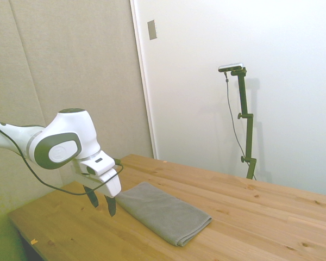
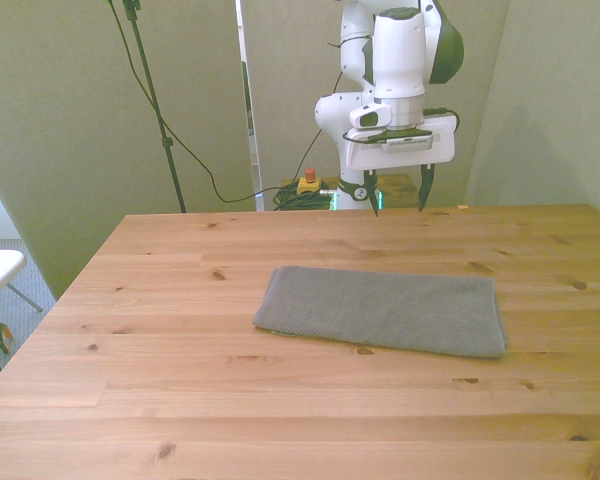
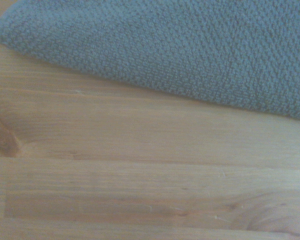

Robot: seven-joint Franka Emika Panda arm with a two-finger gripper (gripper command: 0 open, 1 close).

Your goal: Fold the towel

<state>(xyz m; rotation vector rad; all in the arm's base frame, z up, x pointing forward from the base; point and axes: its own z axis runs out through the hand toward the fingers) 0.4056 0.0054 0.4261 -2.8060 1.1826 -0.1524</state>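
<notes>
You see the towel [image 2: 382,311] lying flat and folded (grey, with rounded edges) on the table [image 2: 180,400]. Your gripper [image 2: 397,190] hangs in the air beyond the towel's far long edge, fingers spread apart, holding nothing and clear of the cloth.

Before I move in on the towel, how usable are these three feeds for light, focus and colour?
Side view: overexposed, pale wall washed out, yellow-green tint in the lower left corner, though the towel and open gripper read clearly. Front view: even light, sharp, faint shadow under the towel on the table. Wrist view: soft focus, but the towel weave still shows.
</notes>
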